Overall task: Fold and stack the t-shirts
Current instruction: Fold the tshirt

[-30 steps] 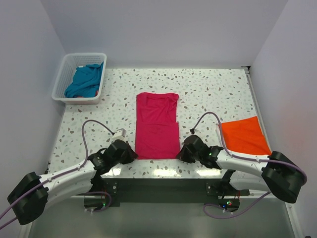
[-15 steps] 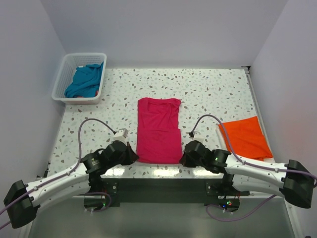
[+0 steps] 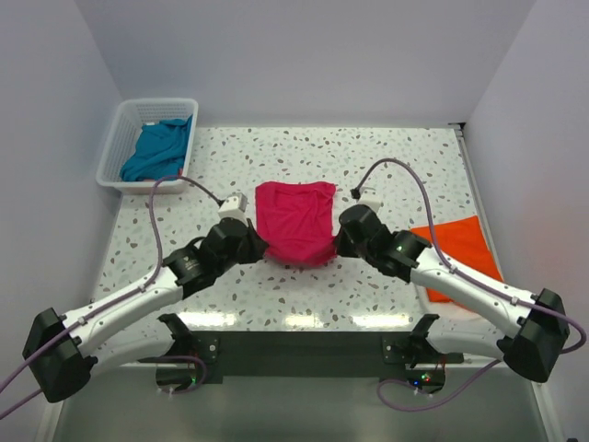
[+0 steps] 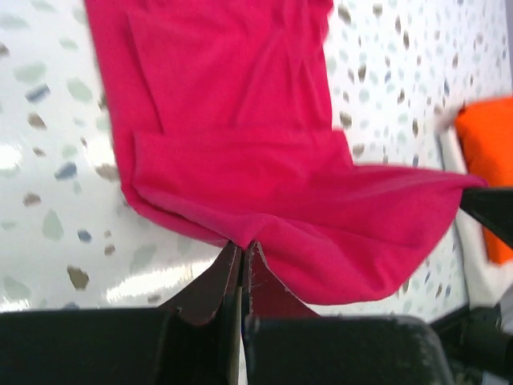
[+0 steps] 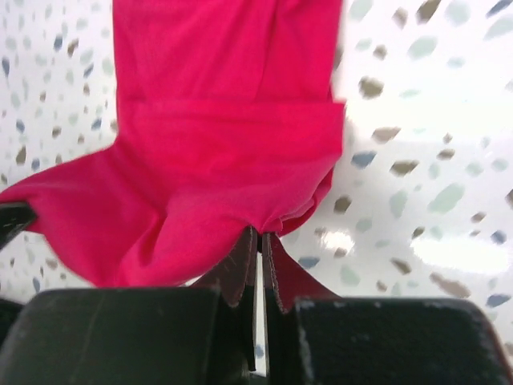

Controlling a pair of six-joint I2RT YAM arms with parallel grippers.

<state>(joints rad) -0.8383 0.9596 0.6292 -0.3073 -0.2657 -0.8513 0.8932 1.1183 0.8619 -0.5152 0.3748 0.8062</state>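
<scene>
The crimson-pink t-shirt point(image 3: 294, 221) lies mid-table, its near hem lifted and carried over its far half. My left gripper point(image 3: 256, 247) is shut on the hem's left corner point(image 4: 244, 241). My right gripper point(image 3: 338, 241) is shut on the right corner point(image 5: 260, 228). The cloth sags between them. The folded bright orange t-shirt point(image 3: 460, 253) lies at the right, partly under my right arm; it also shows in the left wrist view point(image 4: 489, 168). The teal-blue t-shirt point(image 3: 158, 149) is bunched in the basket.
The white lattice basket point(image 3: 118, 138) stands at the far left corner of the speckled table point(image 3: 396, 166). Walls close in the left, back and right sides. Both arms reach over the table's near half.
Both grippers, holding the pink shirt's near hem, have moved from the table's near edge away toward the middle, lifting the hem and folding the shirt's near half over its far half.
</scene>
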